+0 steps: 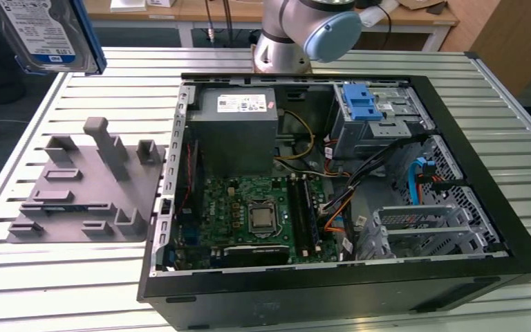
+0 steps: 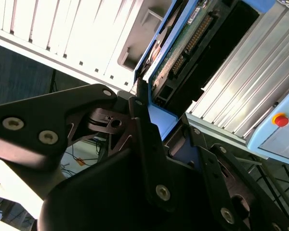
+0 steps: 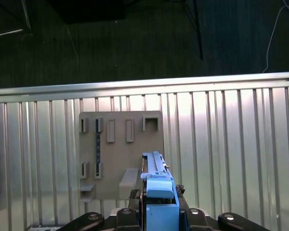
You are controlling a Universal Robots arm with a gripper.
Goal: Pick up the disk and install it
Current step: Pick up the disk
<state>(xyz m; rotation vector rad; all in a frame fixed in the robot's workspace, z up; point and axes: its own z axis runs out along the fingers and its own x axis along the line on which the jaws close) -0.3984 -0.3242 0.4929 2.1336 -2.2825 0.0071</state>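
- Worktop (image 1: 63, 283): slatted metal. It carries the open computer case (image 1: 339, 290) and, on the exterior view's left, a grey fixture plate (image 1: 81, 187).
- Computer case: contains a grey power supply (image 1: 238, 135) at far left, a motherboard (image 1: 252, 214) at near left, and a drive cage (image 1: 386, 124) with a blue latch (image 1: 362, 104) at far right.
- Disk (image 3: 158, 192): held edge-on, clear of the worktop, over the fixture plate.
- Pincer (image 3: 160, 214): clenched on the disk's blue carrier frame.

The disk (image 1: 36, 31), a silver hard drive in a blue plastic carrier frame, hangs lifted in the air at the exterior view's left. It stands roughly upright, its white-and-blue label showing. The second wrist view shows its green circuit board (image 2: 180, 45).
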